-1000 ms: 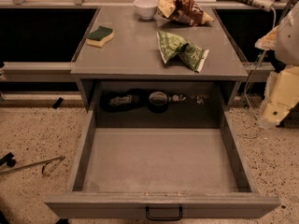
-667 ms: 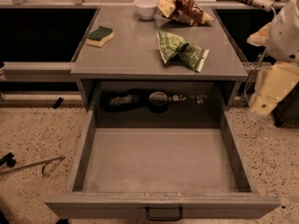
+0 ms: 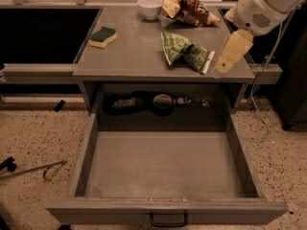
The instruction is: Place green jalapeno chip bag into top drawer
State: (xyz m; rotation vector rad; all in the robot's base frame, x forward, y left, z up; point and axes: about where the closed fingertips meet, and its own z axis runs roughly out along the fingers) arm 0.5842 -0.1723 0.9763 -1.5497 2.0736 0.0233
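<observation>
The green chip bag (image 3: 183, 51) lies crumpled on the grey tabletop (image 3: 134, 56), right of its middle. Its white edge points toward the right near corner, and it is not in the drawer. The end effector (image 3: 224, 63) hangs from the white arm (image 3: 266, 4) that reaches in from the far right. It slants down and to the left, with its tan tip well above the right side of the tabletop. It does not touch the bag. Whether it is set wide or narrow cannot be told, and nothing shows in its grasp. The top drawer (image 3: 163, 207) is pulled fully out toward the near side. Its plain grey floor is bare and a small black handle (image 3: 168, 219) sits at the middle of its front. Behind the drawer, in the shadowed space under the tabletop, sit a dark round thing (image 3: 163, 102) and a few small items too dim to name. On the far part of the tabletop stand a white bowl (image 3: 149, 7) and, just right of it, a brown-and-yellow chip bag (image 3: 187, 8). A green-topped yellow sponge (image 3: 103, 36) rests near the left edge, well apart from the green bag. On the speckled floor (image 3: 33, 133) to the left lies a thin metal rod (image 3: 31, 169).
</observation>
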